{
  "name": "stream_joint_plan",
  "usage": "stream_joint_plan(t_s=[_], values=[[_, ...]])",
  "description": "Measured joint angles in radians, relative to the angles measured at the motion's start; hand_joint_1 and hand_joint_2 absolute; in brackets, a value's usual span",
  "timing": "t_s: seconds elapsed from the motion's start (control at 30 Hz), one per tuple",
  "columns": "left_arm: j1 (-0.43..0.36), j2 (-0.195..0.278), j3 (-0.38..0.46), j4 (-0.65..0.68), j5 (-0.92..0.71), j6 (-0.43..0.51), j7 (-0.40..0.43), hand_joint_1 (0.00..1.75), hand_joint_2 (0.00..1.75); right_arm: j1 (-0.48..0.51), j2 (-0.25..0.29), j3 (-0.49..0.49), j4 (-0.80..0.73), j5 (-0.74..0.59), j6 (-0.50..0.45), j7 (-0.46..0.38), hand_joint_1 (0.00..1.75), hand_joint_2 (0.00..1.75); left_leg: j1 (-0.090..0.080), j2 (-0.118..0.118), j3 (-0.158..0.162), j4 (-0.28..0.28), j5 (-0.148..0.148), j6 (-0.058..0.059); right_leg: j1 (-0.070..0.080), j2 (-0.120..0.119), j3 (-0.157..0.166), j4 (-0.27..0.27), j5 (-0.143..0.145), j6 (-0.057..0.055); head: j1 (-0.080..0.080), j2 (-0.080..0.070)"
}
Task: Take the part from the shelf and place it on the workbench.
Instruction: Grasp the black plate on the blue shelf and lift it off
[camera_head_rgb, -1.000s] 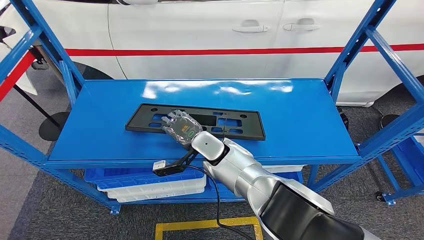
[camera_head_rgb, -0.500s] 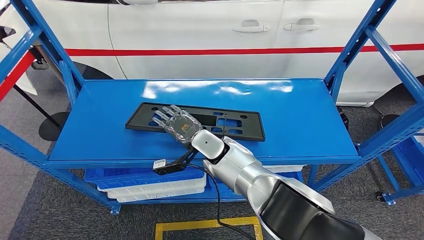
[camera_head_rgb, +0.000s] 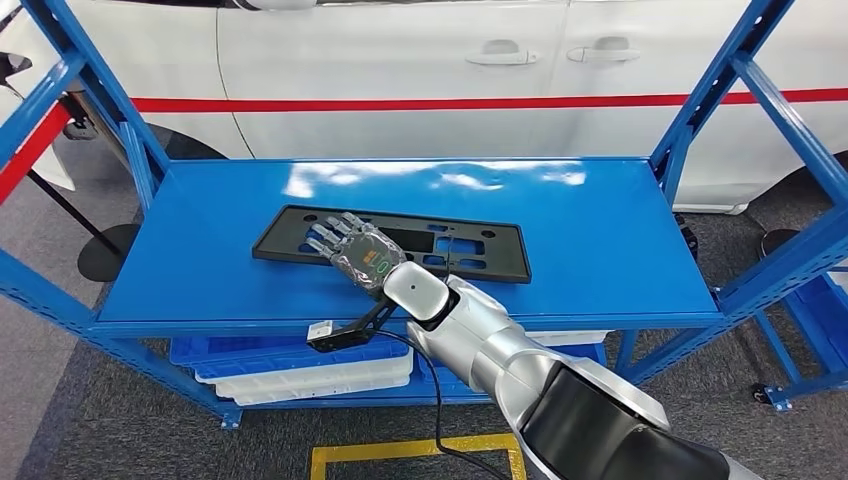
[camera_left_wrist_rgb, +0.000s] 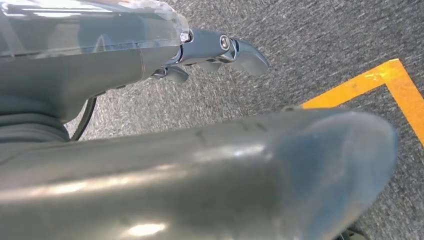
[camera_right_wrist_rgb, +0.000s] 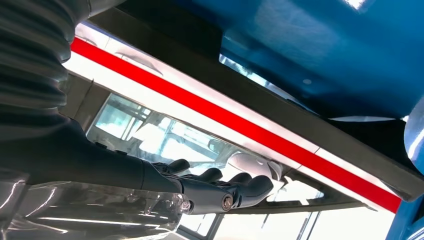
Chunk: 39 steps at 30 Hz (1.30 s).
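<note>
The part is a long black plastic plate with cut-outs (camera_head_rgb: 480, 246), lying flat in the middle of the blue shelf top (camera_head_rgb: 600, 240). My right arm reaches in from the lower right. My right hand (camera_head_rgb: 352, 246) lies low over the plate's left half, palm down, fingers stretched and spread, gripping nothing. In the right wrist view the right hand's dark fingers (camera_right_wrist_rgb: 220, 187) are slightly bent with nothing between them. My left hand (camera_left_wrist_rgb: 215, 50) hangs over the grey carpet and holds nothing.
A white car with a red stripe (camera_head_rgb: 400, 102) stands right behind the shelf. Blue uprights (camera_head_rgb: 710, 90) frame both ends. Blue and white trays (camera_head_rgb: 300, 365) sit on the lower level. Yellow floor tape (camera_head_rgb: 400, 450) marks the carpet; a blue bin (camera_head_rgb: 822, 312) stands at the right.
My right hand's fingers have uncurled and stretched out over the plate, and the hand has stayed in place. The plate has not moved.
</note>
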Motion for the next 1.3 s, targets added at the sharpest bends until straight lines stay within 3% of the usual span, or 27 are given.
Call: stream_joint_plan(t_s=[0.07,0.1,0.2,0.23,0.27,0.3,0.37,0.4,0.5,0.83,0.97,1.23,1.3], values=[[0.000,-0.001,0.000,0.000,-0.007,-0.002,0.011,0.00,0.00,-0.001,0.000,-0.001,0.000,0.000,0.000,0.000,0.00,1.75,0.002,0.001,0.021,-0.012,-0.004,0.013,-0.001,-0.001,-0.011,0.037,-0.003,0.005,0.000,0.000],[-0.001,-0.001,0.000,0.000,-0.011,0.000,0.015,0.00,0.00,-0.001,0.000,-0.002,0.000,0.000,-0.001,0.000,0.00,1.75,0.003,0.003,0.032,-0.014,-0.002,0.017,-0.001,-0.001,-0.028,0.070,-0.023,0.004,0.000,0.000],[-0.005,-0.001,-0.001,0.000,-0.021,0.007,0.023,0.00,0.00,0.003,-0.005,-0.006,0.001,0.000,-0.004,0.000,0.00,1.75,0.000,0.006,0.042,-0.013,0.000,0.020,0.001,0.000,-0.130,0.236,-0.109,-0.003,0.000,0.000],[-0.006,-0.001,-0.002,0.000,-0.022,0.007,0.023,0.00,0.00,0.007,-0.008,-0.008,0.002,0.000,-0.004,0.000,0.00,1.75,-0.001,0.005,0.044,-0.013,-0.002,0.018,0.001,0.000,-0.156,0.269,-0.116,-0.003,0.000,0.000],[-0.006,-0.001,-0.002,0.000,-0.022,0.007,0.024,0.00,0.00,0.011,-0.010,-0.009,0.003,0.000,-0.004,0.000,0.00,1.75,-0.001,0.004,0.046,-0.011,-0.006,0.015,0.001,-0.001,-0.163,0.266,-0.101,-0.003,0.000,0.000],[-0.005,-0.002,-0.002,0.000,-0.022,0.008,0.025,0.00,0.00,0.013,-0.011,-0.010,0.003,0.000,-0.005,0.000,0.00,1.75,-0.001,0.003,0.050,-0.010,-0.011,0.012,0.001,-0.001,-0.152,0.225,-0.067,-0.004,0.000,0.000],[-0.006,-0.004,-0.002,0.000,-0.021,0.008,0.025,0.00,0.00,0.013,-0.013,-0.012,0.003,0.000,-0.005,0.000,0.00,1.75,-0.001,0.004,0.060,-0.006,-0.023,0.004,0.003,-0.003,-0.101,0.092,0.010,-0.012,0.000,0.000],[-0.007,-0.005,-0.002,0.000,-0.021,0.008,0.025,0.00,0.00,0.013,-0.013,-0.014,0.003,0.000,-0.005,0.000,0.00,1.75,-0.001,0.005,0.061,-0.004,-0.029,-0.001,0.007,-0.003,-0.082,0.041,0.027,-0.017,0.000,0.000],[-0.010,-0.006,-0.002,0.000,-0.021,0.008,0.025,0.00,0.00,0.015,-0.015,-0.015,0.004,0.001,-0.006,-0.001,0.00,1.75,0.000,0.006,0.057,0.001,-0.038,-0.017,0.016,-0.003,-0.069,0.004,0.034,-0.032,0.000,0.000],[-0.012,-0.006,-0.002,0.000,-0.028,0.007,0.021,0.00,0.00,0.016,-0.016,-0.017,0.006,0.004,-0.010,0.000,0.00,1.75,0.002,0.009,0.073,-0.017,-0.045,-0.029,0.019,0.001,-0.064,0.003,0.028,-0.043,0.000,0.000],[-0.011,-0.005,-0.002,0.000,-0.025,0.006,0.022,0.00,0.00,0.021,-0.016,-0.017,0.007,0.024,-0.017,0.009,1.75,1.75,0.002,0.009,0.073,-0.018,-0.044,-0.031,0.019,0.000,-0.062,0.003,0.029,-0.044,0.000,0.000],[-0.008,-0.005,-0.002,0.000,-0.021,0.010,0.022,0.00,0.00,0.030,-0.016,-0.015,0.011,0.058,-0.044,0.022,1.75,1.75,0.000,0.009,0.076,-0.016,-0.044,-0.031,0.016,0.000,-0.057,0.003,0.030,-0.043,0.000,0.000],[-0.008,-0.005,-0.002,0.000,-0.019,0.010,0.022,0.00,0.00,0.031,-0.016,-0.016,0.011,0.052,-0.047,0.021,0.87,1.75,0.000,0.009,0.076,-0.016,-0.044,-0.031,0.016,0.000,-0.056,0.002,0.030,-0.042,0.000,0.000]])
